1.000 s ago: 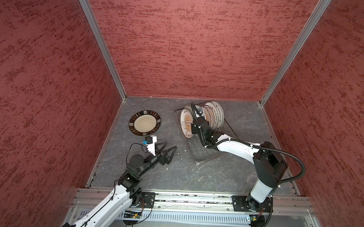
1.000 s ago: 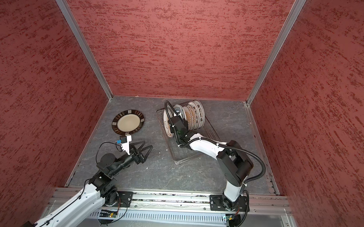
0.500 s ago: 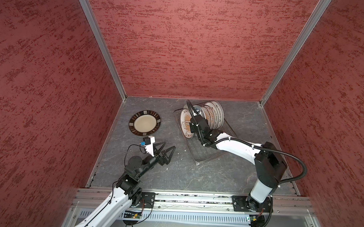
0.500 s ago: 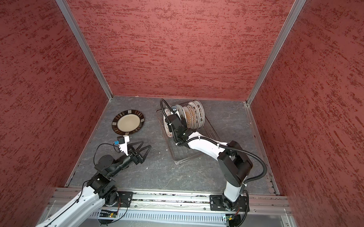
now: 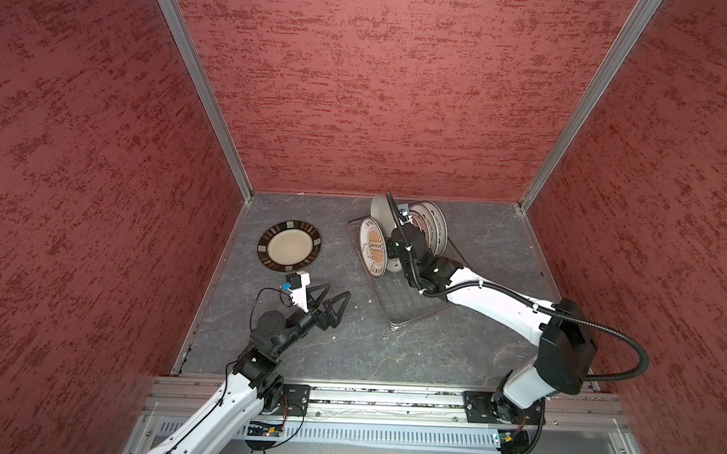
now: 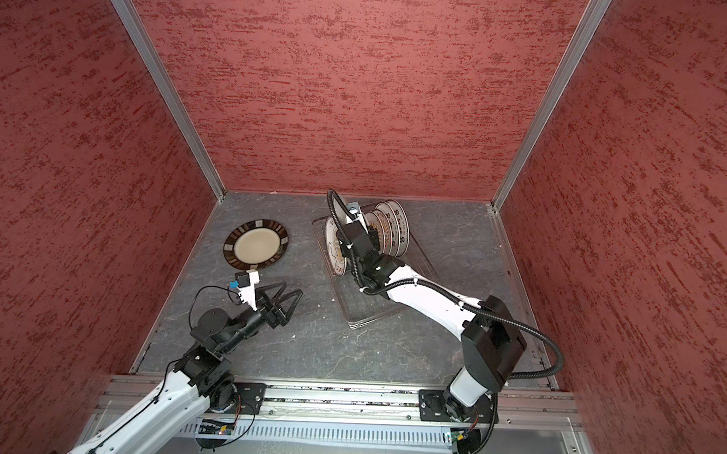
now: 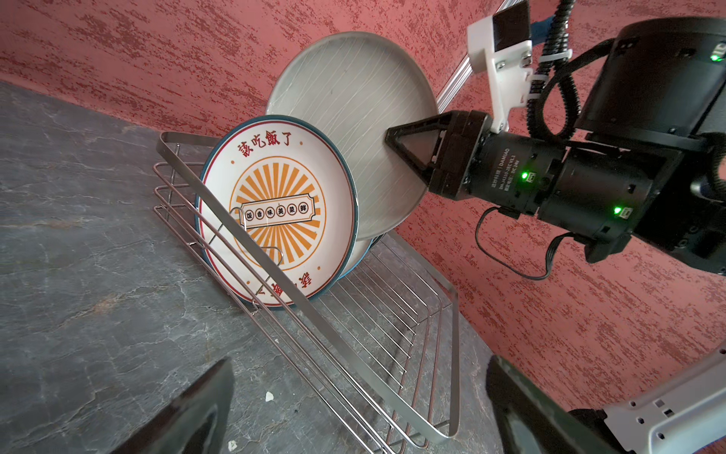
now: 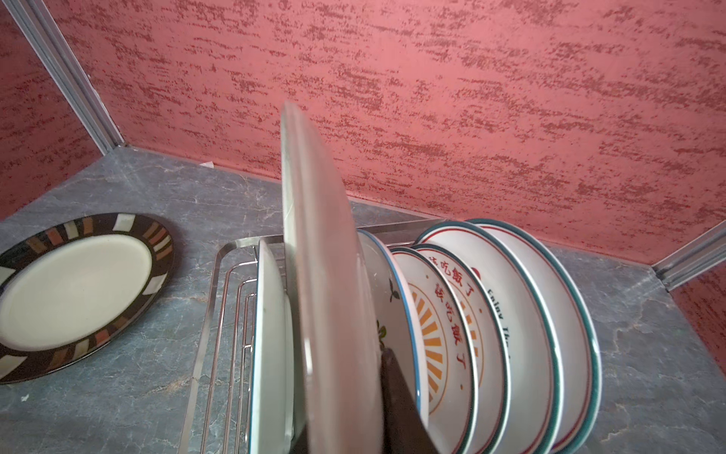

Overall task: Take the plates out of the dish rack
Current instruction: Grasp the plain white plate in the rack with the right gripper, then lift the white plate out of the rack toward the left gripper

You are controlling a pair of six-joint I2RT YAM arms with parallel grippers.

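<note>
My right gripper (image 5: 391,246) (image 8: 345,397) is shut on the rim of a plain off-white plate (image 5: 378,211) (image 7: 353,118) (image 8: 314,255) and holds it upright above the dish rack (image 5: 408,313) (image 6: 363,315) (image 7: 451,353). A sunburst plate (image 5: 373,245) (image 7: 275,212) stands at the rack's left side. Several more printed plates (image 5: 432,230) (image 8: 510,314) stand to the right of the held one. A dark-rimmed plate (image 5: 288,246) (image 6: 256,244) (image 8: 74,291) lies flat on the table to the left. My left gripper (image 5: 330,293) (image 6: 284,294) (image 7: 353,412) hovers open and empty between that plate and the rack.
The grey stone-look table (image 5: 390,353) is boxed in by red walls (image 5: 379,91) on three sides, close behind the rack. The rack's near half is bare wire. A metal rail (image 5: 368,398) with both arm bases runs along the front edge.
My right gripper has lifted the plain plate up out of the rack's slots, so it now stands above the sunburst plate. The left gripper has hardly moved.
</note>
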